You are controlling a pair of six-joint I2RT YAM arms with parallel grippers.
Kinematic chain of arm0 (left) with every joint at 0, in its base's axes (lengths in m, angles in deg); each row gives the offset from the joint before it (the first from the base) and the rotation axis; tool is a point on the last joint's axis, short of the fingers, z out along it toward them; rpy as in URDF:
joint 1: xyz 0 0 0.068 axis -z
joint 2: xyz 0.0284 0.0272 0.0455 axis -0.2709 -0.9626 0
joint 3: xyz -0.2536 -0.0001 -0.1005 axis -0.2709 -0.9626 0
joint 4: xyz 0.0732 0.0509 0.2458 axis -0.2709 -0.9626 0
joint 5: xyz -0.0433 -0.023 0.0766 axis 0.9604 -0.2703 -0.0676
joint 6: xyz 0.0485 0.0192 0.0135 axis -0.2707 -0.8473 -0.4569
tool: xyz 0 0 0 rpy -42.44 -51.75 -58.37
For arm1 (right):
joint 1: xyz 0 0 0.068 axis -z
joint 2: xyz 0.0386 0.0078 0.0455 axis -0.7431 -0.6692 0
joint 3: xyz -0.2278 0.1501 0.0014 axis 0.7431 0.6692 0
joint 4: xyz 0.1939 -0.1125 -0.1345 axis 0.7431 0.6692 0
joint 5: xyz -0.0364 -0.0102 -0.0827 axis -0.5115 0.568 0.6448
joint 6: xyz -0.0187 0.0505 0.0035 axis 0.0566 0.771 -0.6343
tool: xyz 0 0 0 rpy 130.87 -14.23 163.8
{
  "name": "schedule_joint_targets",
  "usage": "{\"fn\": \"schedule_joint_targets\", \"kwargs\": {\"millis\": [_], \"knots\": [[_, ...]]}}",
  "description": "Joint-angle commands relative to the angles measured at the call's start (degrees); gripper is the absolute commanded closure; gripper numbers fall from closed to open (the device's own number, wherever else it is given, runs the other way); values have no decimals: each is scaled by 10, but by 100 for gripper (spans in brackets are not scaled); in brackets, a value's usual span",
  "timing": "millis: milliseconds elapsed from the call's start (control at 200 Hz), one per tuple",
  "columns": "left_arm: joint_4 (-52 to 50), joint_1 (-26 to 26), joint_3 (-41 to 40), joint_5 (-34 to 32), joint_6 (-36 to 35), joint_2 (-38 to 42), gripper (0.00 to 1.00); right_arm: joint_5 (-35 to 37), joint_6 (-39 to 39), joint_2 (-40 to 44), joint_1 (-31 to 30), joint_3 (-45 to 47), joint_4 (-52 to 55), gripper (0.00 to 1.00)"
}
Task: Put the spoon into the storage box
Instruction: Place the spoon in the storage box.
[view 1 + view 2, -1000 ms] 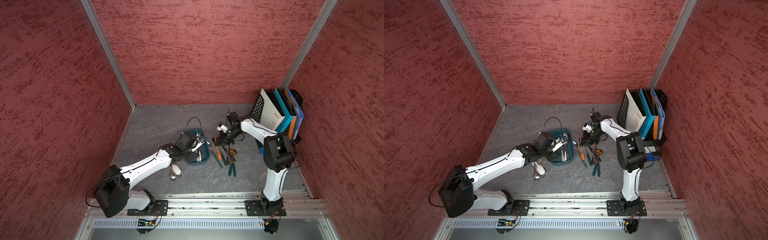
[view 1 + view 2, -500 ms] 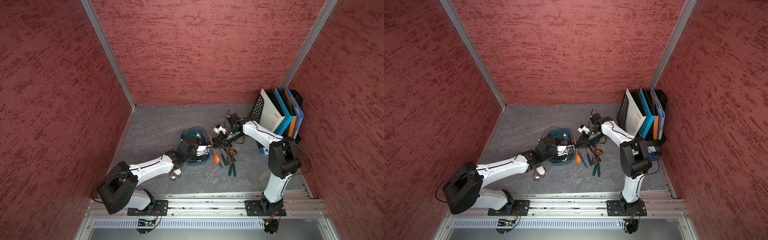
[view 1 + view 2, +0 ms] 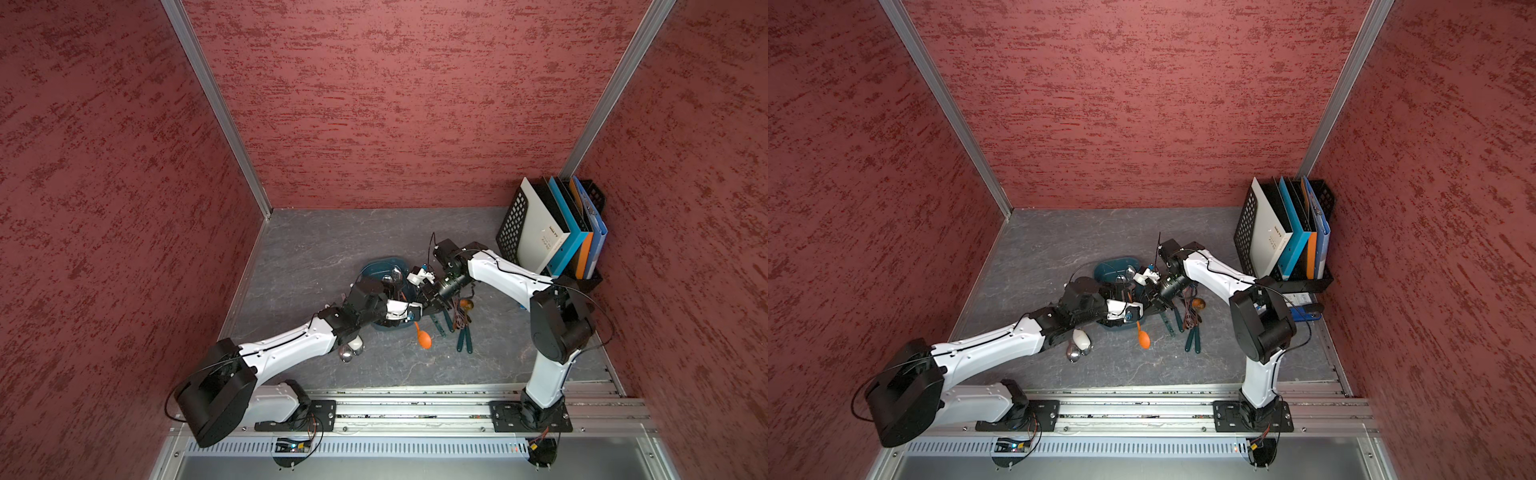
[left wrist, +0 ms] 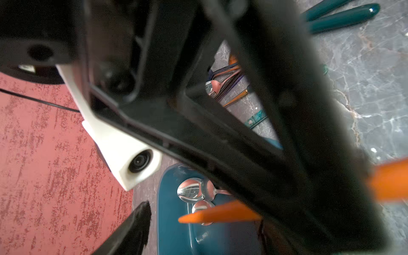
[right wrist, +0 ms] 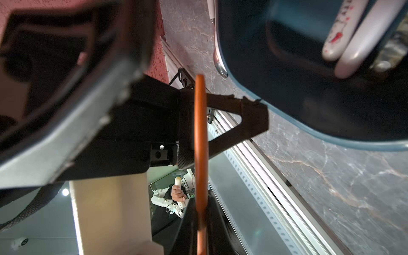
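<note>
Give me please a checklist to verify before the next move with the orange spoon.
1. The right hand is shut on the orange spoon: ok.
2. The left hand is open at the handle: ok.
3. The left hand grips the handle: not ok.
4. Spoon inside the storage box: not ok, its bowl is outside.
5. Free floor in the box beside the metal spoons: ok.
6. Gap between the two hands: small, a few cm.

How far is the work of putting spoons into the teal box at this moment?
Done: metal spoons lie in the box. In hand: the right gripper is shut on the orange spoon, bowl outside the box; the left gripper stands open beside its handle. Left: that spoon and loose cutlery on the table.
</note>
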Motion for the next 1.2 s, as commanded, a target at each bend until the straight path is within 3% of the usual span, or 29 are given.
{"fn": "schedule_joint_targets", "kwargs": {"millis": [0, 616, 1027, 1197], "knots": [[-34, 9, -12, 1, -28, 20, 27, -17, -16, -11, -6, -10, 17, 96], [-56, 49, -19, -35, -88, -2, 35, 23, -42, -35, -39, -43, 76, 96], [-49, 74, -25, -54, -91, -10, 73, 38, -54, -52, -42, -60, 91, 96], [-45, 78, -26, -60, -92, -10, 83, 37, -56, -59, -42, -64, 92, 96]]}}
